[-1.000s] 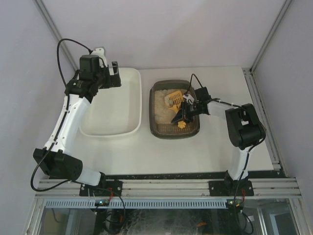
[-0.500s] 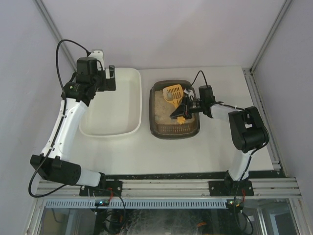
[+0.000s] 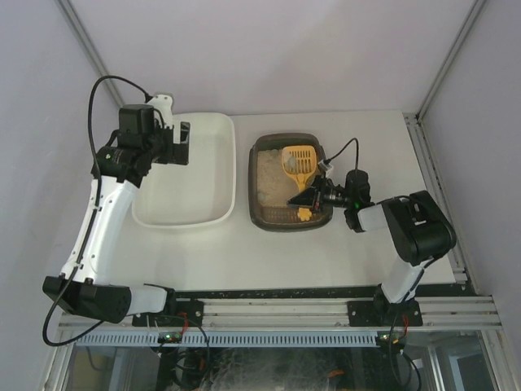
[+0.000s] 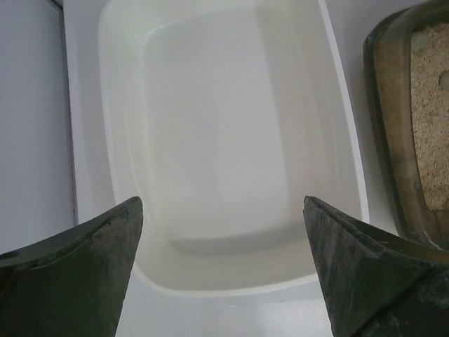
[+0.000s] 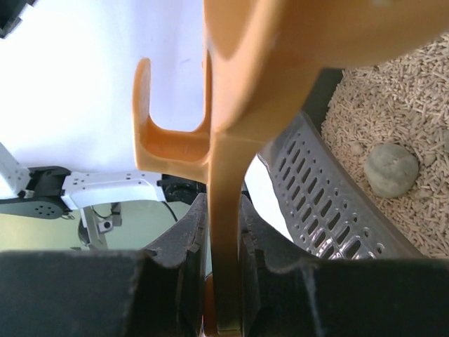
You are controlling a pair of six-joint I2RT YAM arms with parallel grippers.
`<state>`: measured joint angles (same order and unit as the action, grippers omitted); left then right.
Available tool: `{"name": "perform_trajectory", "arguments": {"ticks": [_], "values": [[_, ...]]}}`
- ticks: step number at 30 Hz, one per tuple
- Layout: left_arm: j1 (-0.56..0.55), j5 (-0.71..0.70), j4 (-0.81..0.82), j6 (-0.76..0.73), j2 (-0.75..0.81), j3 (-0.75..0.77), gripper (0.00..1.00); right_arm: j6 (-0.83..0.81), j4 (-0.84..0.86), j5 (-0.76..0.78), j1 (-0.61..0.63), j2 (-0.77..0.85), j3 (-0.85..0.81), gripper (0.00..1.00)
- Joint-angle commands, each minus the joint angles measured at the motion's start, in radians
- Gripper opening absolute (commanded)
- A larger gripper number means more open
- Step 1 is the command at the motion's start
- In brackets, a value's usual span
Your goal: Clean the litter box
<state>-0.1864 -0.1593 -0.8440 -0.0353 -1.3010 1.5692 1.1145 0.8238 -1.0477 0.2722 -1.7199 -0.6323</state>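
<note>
The dark brown-grey litter box (image 3: 254, 175) holds beige litter (image 3: 273, 183) and sits right of centre on the table. A yellow-orange scoop (image 3: 298, 161) lies over its far half, its handle reaching toward the near rim. My right gripper (image 3: 313, 195) is shut on that handle (image 5: 228, 175), which stands pinched between both fingers. One grey clump (image 5: 391, 170) rests on the litter (image 5: 400, 91) beside a slotted grey wall (image 5: 330, 203). My left gripper (image 3: 181, 142) hangs open above the white tub (image 3: 187, 213). Nothing is between its fingers (image 4: 119, 232).
The white tub (image 4: 351, 161) looks bare inside and lies left of the litter box (image 4: 389, 140), with a narrow strip of table between them. White walls and metal frame posts (image 3: 440, 73) enclose the table. The arm bases sit on a rail (image 3: 277, 309) at the near edge.
The right wrist has risen a little and turned, turning the scoop so its head points at the box's far end. The left gripper has shifted left and slightly nearer over the tub.
</note>
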Motion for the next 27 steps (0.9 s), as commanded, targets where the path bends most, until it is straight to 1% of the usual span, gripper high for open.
{"name": "perform_trajectory", "arguments": {"ticks": [1,2,5,6,8,9,11,13,16,19,20,22,23,25,26,27], "values": [[0.008,0.049,-0.039,-0.017,0.047,-0.002,1.0,0.259,0.603,0.069,0.017,-0.071,0.068,0.0],[0.007,0.021,-0.04,-0.01,0.054,-0.004,1.0,0.272,0.644,0.079,0.026,-0.085,0.076,0.0],[0.028,-0.09,-0.01,0.027,0.074,-0.034,1.0,0.211,0.657,0.086,0.062,-0.071,0.08,0.0],[0.045,-0.095,0.008,0.036,0.082,-0.052,1.0,0.194,0.656,0.097,0.061,-0.06,0.089,0.0],[0.081,-0.059,0.022,0.053,0.1,-0.085,1.0,0.163,0.652,0.131,0.048,-0.038,0.11,0.0],[0.094,-0.044,0.033,0.063,0.109,-0.103,1.0,0.142,0.625,0.134,0.048,-0.032,0.109,0.0],[0.114,-0.065,0.071,0.09,0.125,-0.148,1.0,0.076,0.528,0.127,0.062,-0.005,0.106,0.0],[0.127,-0.063,0.08,0.082,0.129,-0.17,1.0,-0.031,0.418,0.127,0.074,0.048,0.116,0.0],[0.131,-0.023,0.076,0.084,0.138,-0.184,1.0,-0.062,0.402,0.181,0.06,0.086,0.17,0.0],[0.137,0.015,0.057,0.076,0.136,-0.173,1.0,-0.158,0.224,0.167,0.113,0.113,0.129,0.0],[0.137,0.023,0.053,0.071,0.134,-0.17,1.0,-0.178,0.185,0.184,0.113,0.128,0.137,0.0],[0.138,0.048,0.047,0.064,0.137,-0.171,1.0,-0.171,0.167,0.223,0.1,0.129,0.147,0.0],[0.138,0.063,0.044,0.059,0.138,-0.172,1.0,-0.178,0.157,0.212,0.113,0.113,0.126,0.0],[0.138,0.076,0.039,0.055,0.139,-0.175,1.0,-0.231,0.04,0.179,0.168,0.1,0.062,0.0],[0.139,0.075,0.038,0.054,0.141,-0.177,1.0,-0.24,0.02,0.178,0.174,0.102,0.061,0.0],[0.139,0.073,0.039,0.055,0.143,-0.179,1.0,-0.216,0.068,0.185,0.155,0.103,0.082,0.0]]}}
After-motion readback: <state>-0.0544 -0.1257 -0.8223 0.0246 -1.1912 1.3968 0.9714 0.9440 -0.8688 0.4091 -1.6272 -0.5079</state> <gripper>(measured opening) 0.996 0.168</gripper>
